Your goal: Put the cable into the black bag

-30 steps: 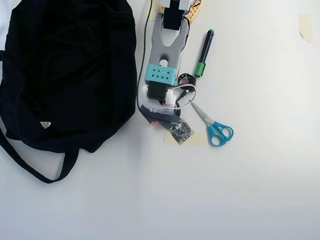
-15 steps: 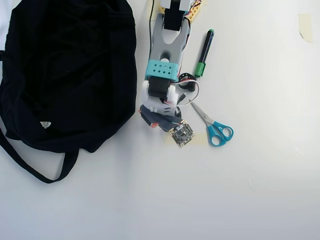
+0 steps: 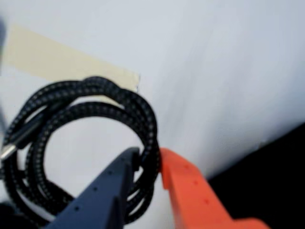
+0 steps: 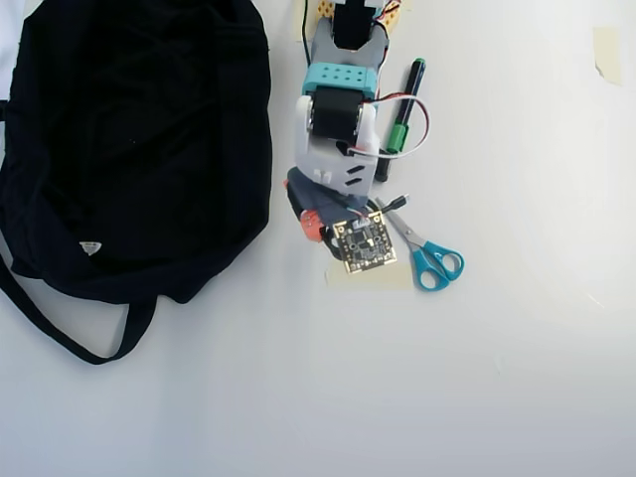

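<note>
A hobby desk: white table, scissors, marker, tape patches.

cable coil cropped at left edge

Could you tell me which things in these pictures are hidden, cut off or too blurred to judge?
- Wrist view: the coiled, braided black cable is cut off at the left and bottom edges, and its silver plug tip is blurred.
- Overhead view: the arm's wrist and the square camera board cover nearly all of the cable and the gripper.
- Overhead view: the large black fabric bag is too uniformly dark to locate its opening, and the top and left edges crop it.
</note>
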### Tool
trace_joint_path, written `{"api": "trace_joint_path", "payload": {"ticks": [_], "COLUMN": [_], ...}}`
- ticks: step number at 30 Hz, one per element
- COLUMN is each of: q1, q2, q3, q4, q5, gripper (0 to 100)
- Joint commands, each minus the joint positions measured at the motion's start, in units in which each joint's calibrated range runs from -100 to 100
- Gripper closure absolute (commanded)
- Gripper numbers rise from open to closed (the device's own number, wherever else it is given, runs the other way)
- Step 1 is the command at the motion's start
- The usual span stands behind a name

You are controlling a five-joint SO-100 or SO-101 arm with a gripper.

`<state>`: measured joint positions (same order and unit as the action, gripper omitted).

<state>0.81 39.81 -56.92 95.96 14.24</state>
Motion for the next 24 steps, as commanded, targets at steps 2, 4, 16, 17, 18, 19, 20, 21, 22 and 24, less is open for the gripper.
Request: {"api": "trace_joint_path", "payload": {"ticks": [2,4,16,17,18,19,20,21,22,24], "q1": [-1.0,-0.4,-0.4,-0.4,-0.5,-0.6,-0.4,-0.4,-0.4,-0.3], "q2": [-6.1,-7.4,-22.7,-24.7,-26.9,-29.2,-31.5,-34.0,-36.5,-40.8], "q3": [-8.0,-8.4,4.4,6.9,9.7,12.7,15.8,18.8,21.8,26.8], "q4": [3.3,3.5,3.2,3.2,3.2,3.1,3.0,3.0,2.9,2.9], "q5": [-2.2,-3.5,-9.9,-10.6,-10.9,-11.0,-11.0,-11.0,-11.0,-11.0], "gripper": [98,98,98,98,98,98,98,98,98,98]}}
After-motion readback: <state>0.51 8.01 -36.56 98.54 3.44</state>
